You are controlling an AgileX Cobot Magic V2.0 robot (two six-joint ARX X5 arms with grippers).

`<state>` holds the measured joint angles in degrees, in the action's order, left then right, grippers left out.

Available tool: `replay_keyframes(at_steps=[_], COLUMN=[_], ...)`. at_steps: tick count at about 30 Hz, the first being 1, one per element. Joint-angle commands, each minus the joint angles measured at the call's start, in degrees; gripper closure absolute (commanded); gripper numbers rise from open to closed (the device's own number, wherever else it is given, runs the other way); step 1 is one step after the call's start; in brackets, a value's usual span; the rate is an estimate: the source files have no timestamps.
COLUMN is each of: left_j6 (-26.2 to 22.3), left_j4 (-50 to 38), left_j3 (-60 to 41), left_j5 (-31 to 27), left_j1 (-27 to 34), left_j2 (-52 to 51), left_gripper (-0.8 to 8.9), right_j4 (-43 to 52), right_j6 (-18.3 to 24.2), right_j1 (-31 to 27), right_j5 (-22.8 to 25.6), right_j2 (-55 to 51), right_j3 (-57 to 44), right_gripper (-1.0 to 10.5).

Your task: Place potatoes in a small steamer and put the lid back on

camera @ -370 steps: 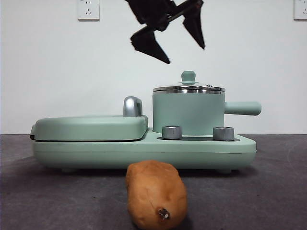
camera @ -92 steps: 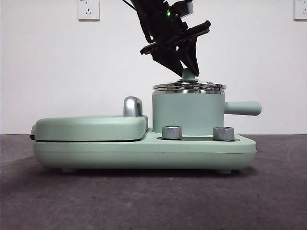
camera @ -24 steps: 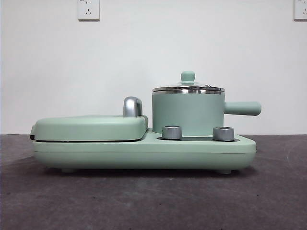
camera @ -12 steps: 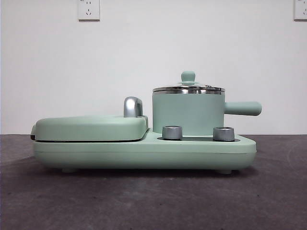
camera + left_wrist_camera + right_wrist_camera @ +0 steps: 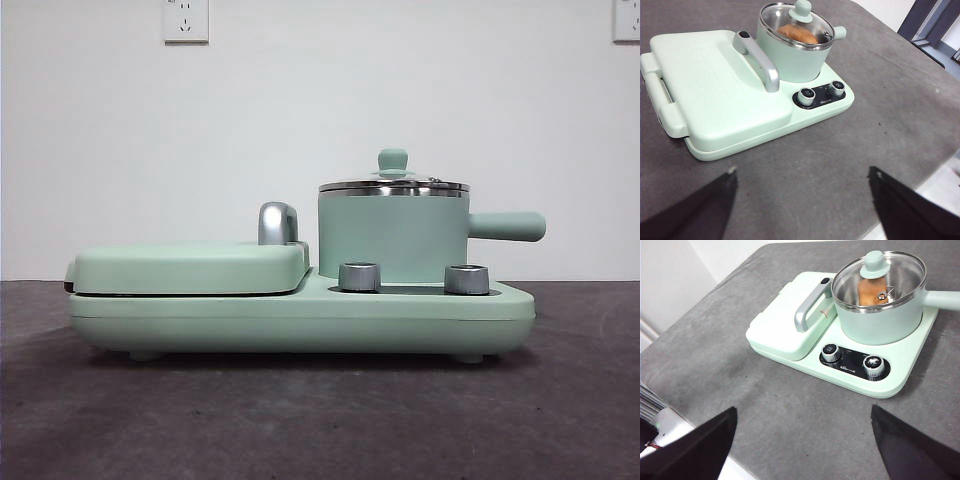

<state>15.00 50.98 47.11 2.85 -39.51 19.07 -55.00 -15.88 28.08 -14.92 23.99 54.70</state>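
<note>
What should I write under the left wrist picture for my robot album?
Potato tucked inside the small steamer, glass lid on top, left gripper open above the table.

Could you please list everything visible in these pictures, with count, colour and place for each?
potato: one, orange-brown, inside the small steamer, seen through the glass.
small steamer: one, mint green with a steel rim and a side handle, standing on the appliance base behind the knobs.
lid: one, glass with a steel rim and a mint-green knob, seated on the small steamer.
griddle cover: one, mint green with a silver handle, closed, beside the small steamer.
appliance base: one, mint green, on the table.
control knobs: two, silver, at the base's front.
table: one, dark grey.
wall sockets: two, white, high on the wall.
left gripper: black, open, holding nothing, away from the appliance.
right gripper: black, open, holding nothing, away from the appliance.
</note>
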Motion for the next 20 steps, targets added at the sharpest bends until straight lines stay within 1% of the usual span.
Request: replay_keyframes(at_steps=[1,2,3,4,5,7,20], left_j6=[1.2,1.1,0.9,0.7,0.7,0.9,0.9], left_j4=[-1.3,-1.4,-1.4,-1.4,-1.4,-1.4,-1.3], left_j3=[0.6,0.6,0.6,0.6,0.6,0.6,0.7], left_j5=[-0.2,-0.2,-0.2,-0.4,-0.8,-1.0,-1.0], left_j1=[-0.3,-0.3,-0.3,-0.3,-0.3,-0.3,-0.3], left_j2=[0.0,0.2,0.3,0.3,0.4,0.4,0.3], left_gripper=[5.58,6.48,7.75,8.05,8.01,7.99,7.89], right_j4=[0.6,0.5,0.5,0.5,0.6,0.9,2.7], right_j6=[0.5,0.5,0.5,0.9,1.7,1.6,1.6], right_j1=[0.3,0.3,0.3,0.3,0.3,0.3,0.3], right_j5=[0.0,0.0,0.0,0.1,0.4,1.6,1.4], right_j2=[0.3,0.3,0.3,0.3,0.3,0.3,0.2], right_j3=[0.4,0.4,0.4,0.4,0.4,0.4,0.4], right_gripper=[5.2,5.8,7.3,9.0,9.3,9.2,9.2])
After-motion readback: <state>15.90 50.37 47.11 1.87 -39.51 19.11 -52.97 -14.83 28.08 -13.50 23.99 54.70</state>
